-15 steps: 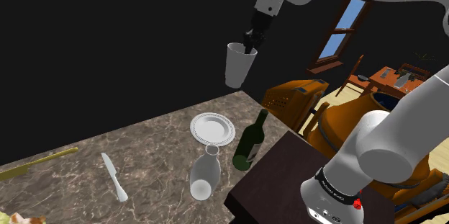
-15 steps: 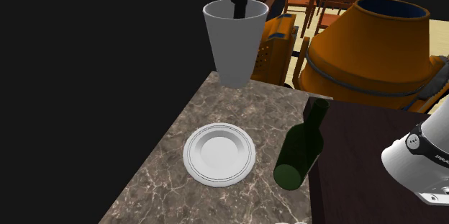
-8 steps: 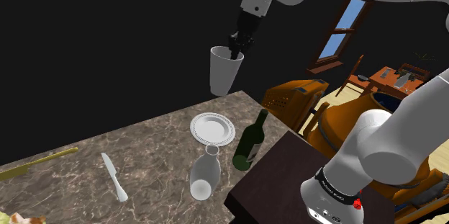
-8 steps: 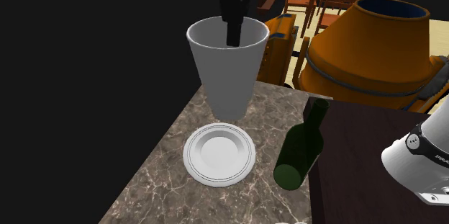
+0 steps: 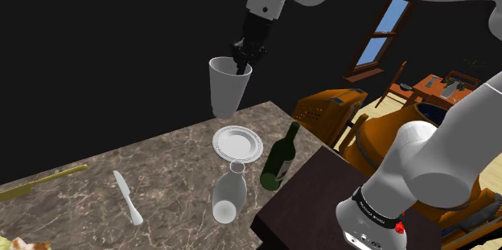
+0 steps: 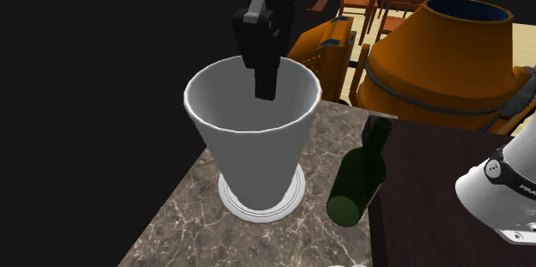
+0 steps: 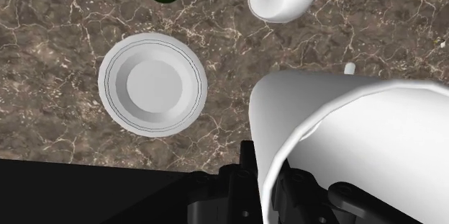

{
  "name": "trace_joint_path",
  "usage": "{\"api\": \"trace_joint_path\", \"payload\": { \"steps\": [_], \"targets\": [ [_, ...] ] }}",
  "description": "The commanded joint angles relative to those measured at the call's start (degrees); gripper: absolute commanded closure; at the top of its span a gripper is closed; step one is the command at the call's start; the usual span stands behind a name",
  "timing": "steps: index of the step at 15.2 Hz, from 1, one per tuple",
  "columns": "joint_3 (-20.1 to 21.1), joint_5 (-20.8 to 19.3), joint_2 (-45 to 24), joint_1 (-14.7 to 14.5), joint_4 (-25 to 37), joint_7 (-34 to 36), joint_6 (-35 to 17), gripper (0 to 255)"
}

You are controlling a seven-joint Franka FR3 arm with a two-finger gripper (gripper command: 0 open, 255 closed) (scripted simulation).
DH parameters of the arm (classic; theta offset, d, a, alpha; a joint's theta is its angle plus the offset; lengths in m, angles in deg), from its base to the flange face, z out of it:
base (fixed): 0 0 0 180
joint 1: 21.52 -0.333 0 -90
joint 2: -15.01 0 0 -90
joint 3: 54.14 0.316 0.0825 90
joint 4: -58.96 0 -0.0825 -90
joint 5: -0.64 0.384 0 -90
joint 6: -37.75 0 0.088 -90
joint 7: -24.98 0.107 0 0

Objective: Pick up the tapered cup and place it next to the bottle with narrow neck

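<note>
A white tapered cup (image 5: 227, 88) hangs upright in the air over the marble counter (image 5: 169, 168). My black gripper (image 5: 241, 65) is shut on its rim, one finger inside the cup (image 6: 255, 145) and one outside. In the wrist view the gripper (image 7: 268, 186) clasps the cup's wall (image 7: 360, 143). Below, a green narrow-necked bottle (image 5: 279, 156) stands near a white plate (image 5: 238, 142). A pale bottle (image 5: 228, 192) sits beside the green one. In the second exterior view the cup hides most of the plate (image 6: 258, 214), with the green bottle (image 6: 361, 179) to its right.
A knife (image 5: 127, 197) lies on the counter toward the shoulder view's left, and a yellowish stick (image 5: 40, 182) lies farther left. The dark stand (image 5: 298, 200) borders the bottles. An orange drum (image 6: 447, 51) and an orange crate (image 5: 322, 108) stand beyond the counter's edge.
The gripper has carried the cup toward the shoulder view's left and a little lower, from beyond the counter's far end to above the plate area. Its grip on the rim is unchanged.
</note>
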Motion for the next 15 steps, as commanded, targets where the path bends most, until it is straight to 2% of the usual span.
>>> {"api": "trace_joint_path", "payload": {
  "steps": [1,6,15],
  "targets": [
    [1.7,0.1,-1.5,-1.2,1.6,2.8,-0.3,255],
    [5.3,-0.1,-5.0,-4.0,5.3,9.4,-1.0,255],
    [5.5,0.3,-6.2,-4.1,-0.2,8.5,-7.8,255]
  ]
}}
